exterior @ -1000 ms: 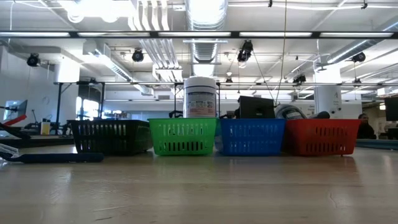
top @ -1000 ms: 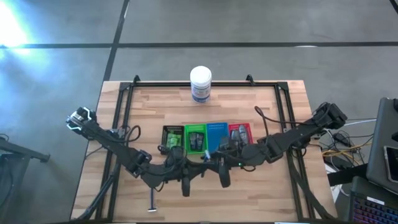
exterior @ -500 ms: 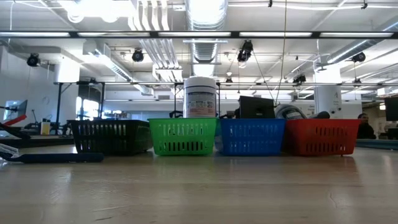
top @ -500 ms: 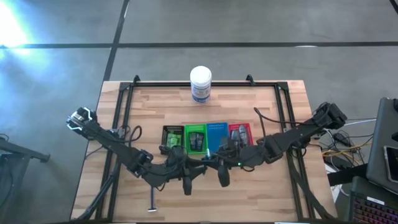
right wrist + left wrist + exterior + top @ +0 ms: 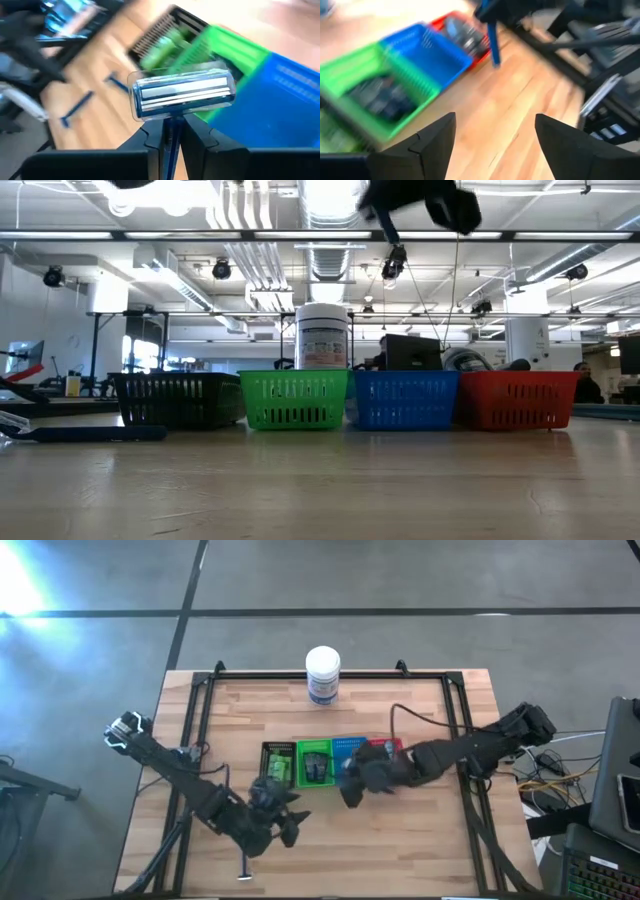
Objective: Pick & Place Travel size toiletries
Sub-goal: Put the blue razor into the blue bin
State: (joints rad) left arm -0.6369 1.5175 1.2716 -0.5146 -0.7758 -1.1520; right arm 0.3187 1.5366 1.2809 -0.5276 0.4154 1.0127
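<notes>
My right gripper is shut on a thin blue stick, a razor, which it holds above the table just in front of the blue basket. The left wrist view shows the razor hanging under that gripper. My left gripper stands open and empty over bare wood, to the near left of the baskets. The black basket holds green packets, and the green basket and red basket hold dark packs. More blue sticks lie flat on the table. My right gripper pinches the razor's blue handle between its two fingers, just behind the head. The fingers lie along the handle, and the head stands out past the fingertips. The razor is lifted clear of the table.
A large white jar with a blue label stands behind the baskets at the far edge. One blue stick lies just in front of the black basket on the left and shows in the low view. A black frame rail runs along each table side.
The two grippers stood close together in front of the baskets. My right gripper has since come down and gone toward the far edge and the blue basket, carrying the razor. My left gripper has drawn back toward the table's near left.
</notes>
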